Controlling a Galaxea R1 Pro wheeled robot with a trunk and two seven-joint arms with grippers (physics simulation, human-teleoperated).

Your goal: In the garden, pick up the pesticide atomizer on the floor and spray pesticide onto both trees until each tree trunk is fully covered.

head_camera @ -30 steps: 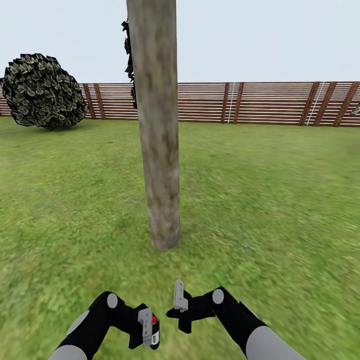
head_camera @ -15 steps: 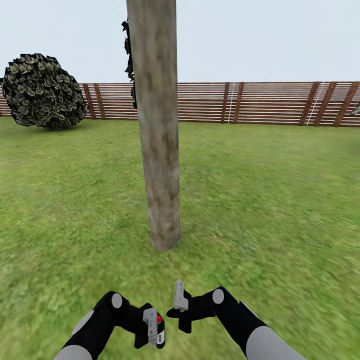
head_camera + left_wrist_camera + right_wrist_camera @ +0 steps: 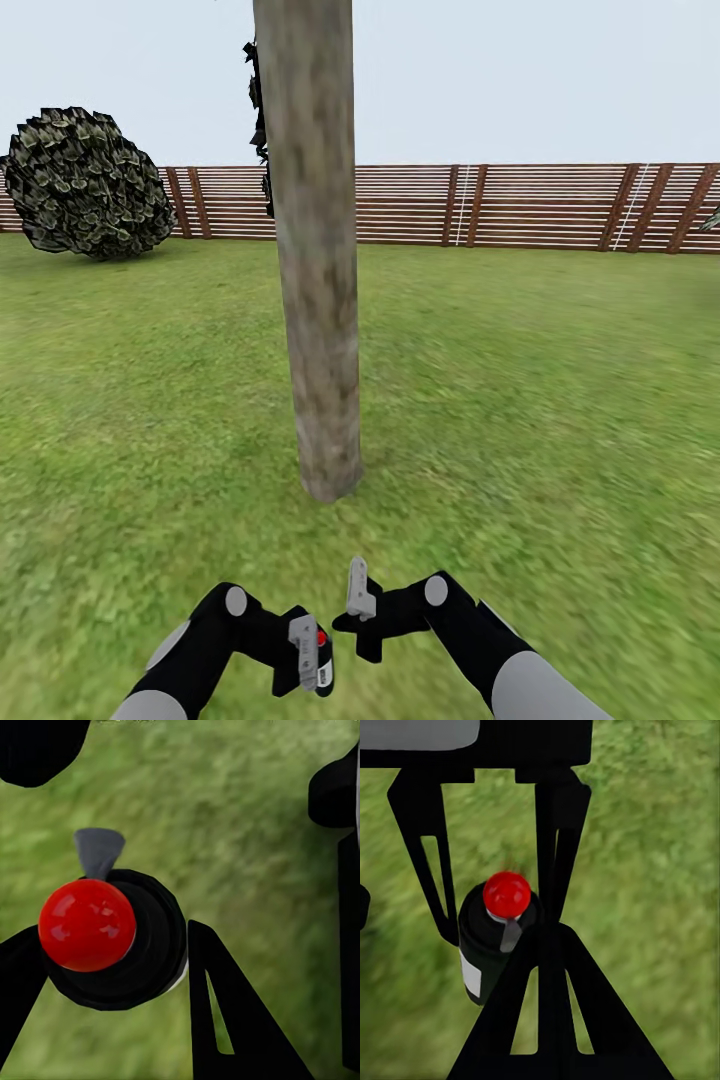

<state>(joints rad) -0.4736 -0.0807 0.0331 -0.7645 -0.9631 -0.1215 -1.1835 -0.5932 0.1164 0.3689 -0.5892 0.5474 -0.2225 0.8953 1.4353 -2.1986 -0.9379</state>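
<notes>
Pesticide atomizer [image 3: 318, 660], a black bottle with a red cap, sits clamped between the fingers of the left gripper [image 3: 310, 655], low over the lawn [image 3: 540, 400]. The right gripper [image 3: 357, 595] hangs just beside it; its jaws are closed. Ahead rises the mottled tree trunk [image 3: 318, 280], before a slatted fence [image 3: 520, 205] and a shrub [image 3: 85, 185].

No legible text or labels.

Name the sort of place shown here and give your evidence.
Most likely a fenced garden: a grass lawn, a slatted wooden fence behind it, and a thick tree trunk beside a leafy shrub.
</notes>
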